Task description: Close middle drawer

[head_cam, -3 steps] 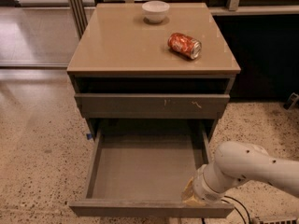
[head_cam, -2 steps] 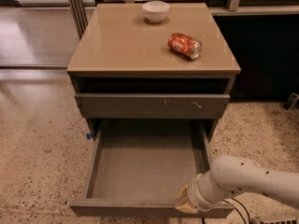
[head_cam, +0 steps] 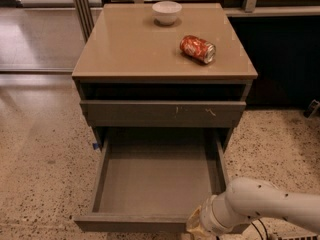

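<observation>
Reaching in low at the bottom of the camera view, my gripper [head_cam: 196, 225] sits at the right end of the front panel of the middle drawer [head_cam: 125, 222], with my white arm [head_cam: 270, 204] trailing off to the right. Part of the gripper is hidden behind my own wrist, so I cannot tell whether it is open or closed. It seems to be touching the panel, though the contact itself is out of sight.

The middle drawer stands pulled far out of the cabinet [head_cam: 100, 76], and its deep grey tray is bare. Above it, the upper drawer front [head_cam: 162, 113], the one with small pale scratch marks, is close to flush. On the cabinet top a white bowl [head_cam: 167, 11] and a red can [head_cam: 198, 49] lying on its side are well clear of my work.

By my reckoning this is the start of the push: I am in position, but the drawer is not yet driven in. Next I need a steady, level shove straight toward the cabinet. Since I am pressing off-centre on the right, I should watch that the drawer does not skew and bind on its runners.
</observation>
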`<state>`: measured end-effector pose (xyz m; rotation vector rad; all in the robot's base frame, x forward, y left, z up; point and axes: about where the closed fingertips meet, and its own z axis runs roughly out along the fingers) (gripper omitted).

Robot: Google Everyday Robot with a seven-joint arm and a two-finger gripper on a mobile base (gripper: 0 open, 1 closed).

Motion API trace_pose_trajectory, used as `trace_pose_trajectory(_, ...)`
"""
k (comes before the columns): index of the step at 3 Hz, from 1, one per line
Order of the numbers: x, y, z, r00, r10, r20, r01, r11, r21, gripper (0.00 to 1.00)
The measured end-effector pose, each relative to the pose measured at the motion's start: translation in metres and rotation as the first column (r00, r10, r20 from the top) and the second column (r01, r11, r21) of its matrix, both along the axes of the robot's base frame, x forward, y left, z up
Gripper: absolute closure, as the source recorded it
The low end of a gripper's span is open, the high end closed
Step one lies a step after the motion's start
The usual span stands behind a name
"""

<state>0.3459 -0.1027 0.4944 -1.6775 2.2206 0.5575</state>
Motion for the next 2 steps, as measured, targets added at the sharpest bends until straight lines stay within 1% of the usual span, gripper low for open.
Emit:
trace_pose_trajectory(1, -0.023, 0.008, -0.024, 0.9994, -0.024, -0.026, 0.024, 1.000, 0.008, 1.00)
trace_pose_trajectory(2, -0.043, 0.025, -0.043, 0.9986, -0.025, -0.047, 0.026, 0.999, 0.025, 1.00)
